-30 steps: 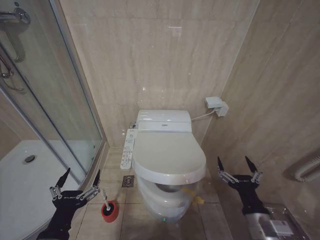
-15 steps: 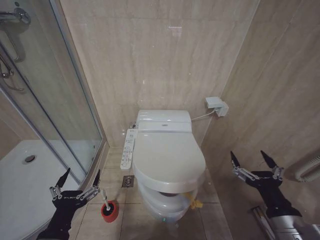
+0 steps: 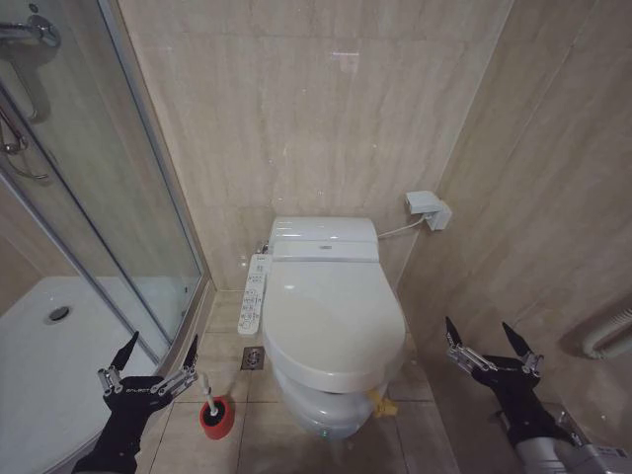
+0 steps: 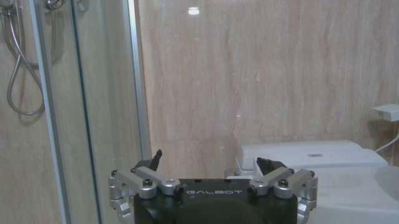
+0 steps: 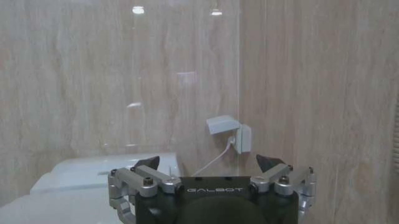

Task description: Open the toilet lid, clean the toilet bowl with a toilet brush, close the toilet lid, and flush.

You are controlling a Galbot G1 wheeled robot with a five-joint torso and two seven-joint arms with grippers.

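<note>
The white toilet lid [image 3: 331, 316] lies down over the toilet bowl [image 3: 321, 413], and its yellow strap [image 3: 381, 403] hangs at the front right. A white button panel [image 3: 253, 294] runs along the bowl's left side. The toilet brush [image 3: 209, 404] stands in its red cup holder [image 3: 217, 420] on the floor, left of the bowl. My left gripper [image 3: 164, 338] hangs open and empty just left of the brush, also seen as the left gripper [image 4: 209, 161]. Right of the bowl, near the wall, my right gripper [image 3: 479, 326] is open and empty, as the right gripper [image 5: 209, 161] confirms.
A glass shower screen [image 3: 118, 197] and white shower tray [image 3: 59, 346] fill the left. A floor drain [image 3: 253, 357] sits by the bowl. A white wall socket [image 3: 428, 208] with a cable is to the right of the toilet tank [image 3: 324, 239]. A ribbed hose [image 3: 607, 336] is at far right.
The toilet lid has dropped from partly raised to down over the bowl. My right gripper swung away to the right, then came back a little and lower. The left arm stayed still.
</note>
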